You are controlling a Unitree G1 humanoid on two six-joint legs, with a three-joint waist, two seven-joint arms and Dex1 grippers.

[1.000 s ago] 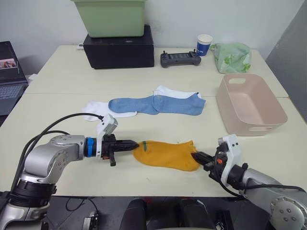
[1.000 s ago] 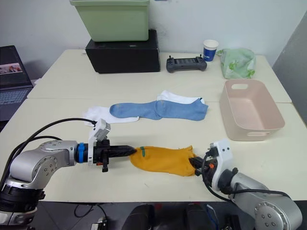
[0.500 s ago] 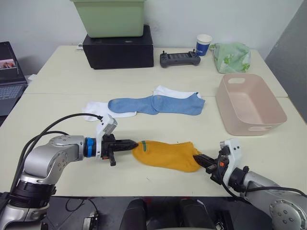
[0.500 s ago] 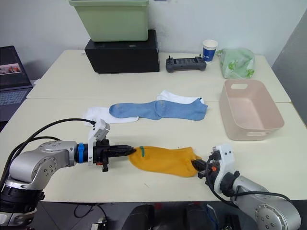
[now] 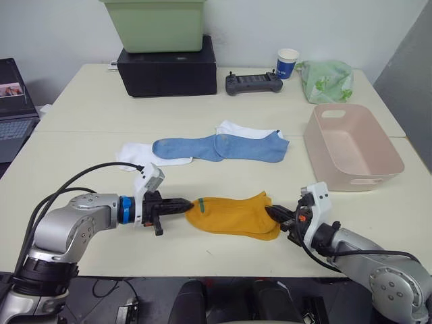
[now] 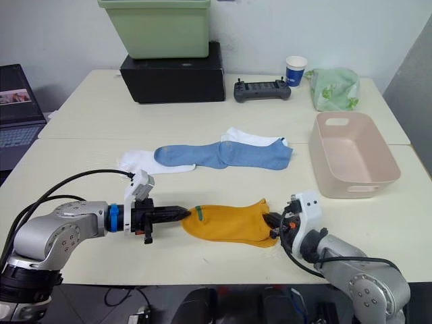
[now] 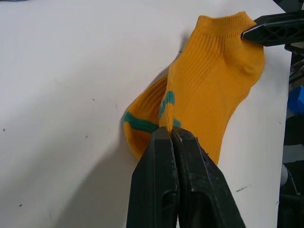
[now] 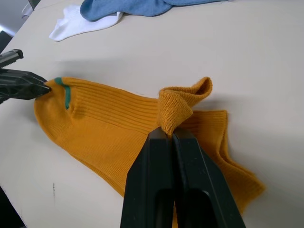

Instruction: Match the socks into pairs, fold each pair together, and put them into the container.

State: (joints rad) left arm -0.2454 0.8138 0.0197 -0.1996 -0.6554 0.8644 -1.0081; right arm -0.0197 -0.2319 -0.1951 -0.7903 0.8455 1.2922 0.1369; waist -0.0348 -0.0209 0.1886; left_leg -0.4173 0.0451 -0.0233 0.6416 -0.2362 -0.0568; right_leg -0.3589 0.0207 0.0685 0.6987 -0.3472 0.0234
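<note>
The stacked mustard-orange socks [image 5: 233, 216] lie flat near the table's front edge. My left gripper [image 5: 191, 202] is shut on their green-marked toe end [image 7: 164, 102]. My right gripper [image 5: 271, 212] is shut on the opposite end, pinching a raised fold of orange fabric [image 8: 178, 107]. Two light blue socks [image 5: 219, 147] lie end to end at mid-table, overlapping white socks [image 5: 138, 154] that stick out at both ends. The pale pink container [image 5: 317, 152] stands on the right, with nothing inside it.
A light green bin [image 5: 156, 23] sits on a black box [image 5: 167, 67] at the back. Beside them are a controller [image 5: 254, 83], a blue paper cup [image 5: 287, 63] and a leaf-print cloth [image 5: 327, 79]. A laptop [image 5: 10, 101] is at the far left.
My right gripper has shifted its end of the orange socks slightly, and the socks are still about as long as before. The left gripper has stayed put.
</note>
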